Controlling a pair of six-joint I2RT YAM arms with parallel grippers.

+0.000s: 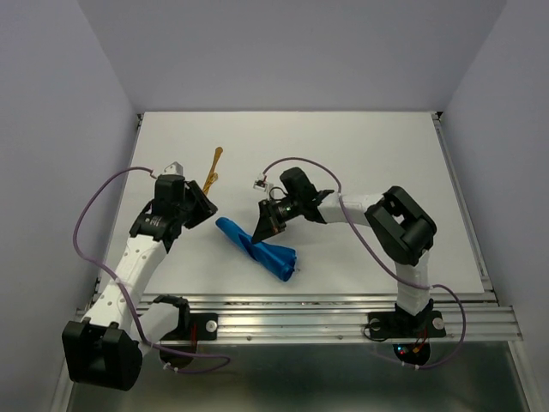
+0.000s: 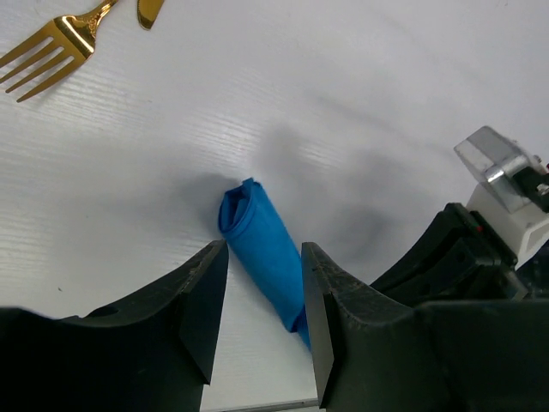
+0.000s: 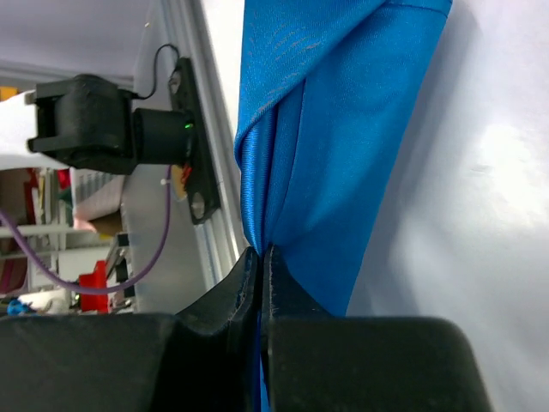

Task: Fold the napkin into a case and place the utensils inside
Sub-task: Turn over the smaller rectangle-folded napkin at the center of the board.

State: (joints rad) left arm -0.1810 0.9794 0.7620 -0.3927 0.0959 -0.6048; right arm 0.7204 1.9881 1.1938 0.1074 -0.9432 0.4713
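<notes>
Left gripper (image 2: 263,251): my jaws stand open, holding nothing
Utensils (image 1: 215,169): on the table (image 1: 386,172) beyond it, outside the cloth
Napkin (image 1: 257,247): loosely rolled, mid-table, between my grippers
Right gripper (image 3: 260,262): pinched shut on a napkin fold
Risk: pulling on this thin pinch could undo the roll, or the fold could slip free
</notes>
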